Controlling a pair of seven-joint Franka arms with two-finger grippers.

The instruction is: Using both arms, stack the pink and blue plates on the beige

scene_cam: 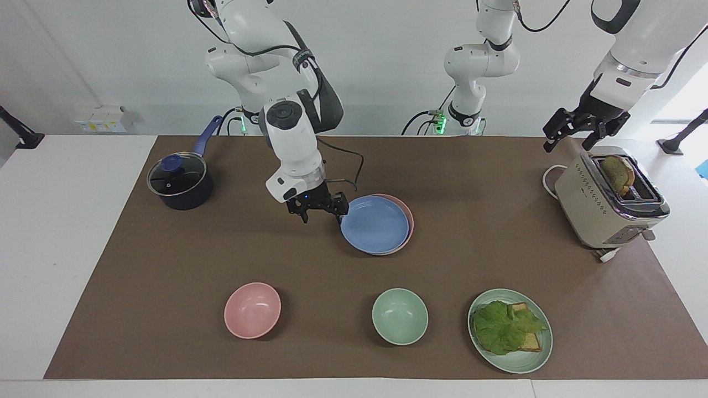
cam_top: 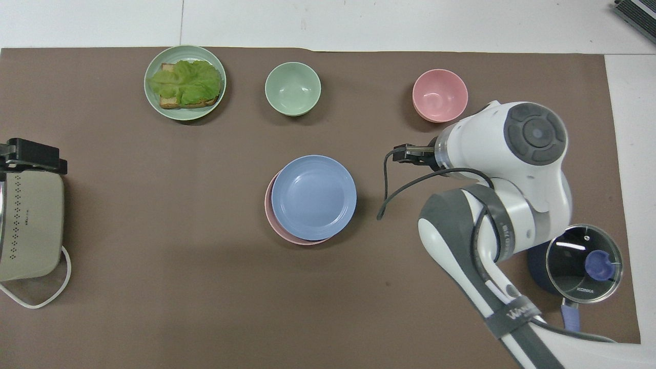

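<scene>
Right gripper [scene_cam: 319,209], jaws spread and empty, hangs just beside blue plate [scene_cam: 375,225]; blue plate rests on pink plate [scene_cam: 407,218].

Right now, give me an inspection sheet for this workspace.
Surface: brown mat over a white table.
Job's things: blue plate on pink plate, mid-table; beige plate not seen.
Clutter: lidded pot, pink bowl, green bowl, green plate with lettuce toast, toaster with bread.
Grippers: right gripper open, empty, raised beside the blue plate; left gripper open, empty, above the toaster, waiting.
Cables: black cable loops at the right wrist; white toaster cord on the mat.
Surroundings: white wall.
</scene>
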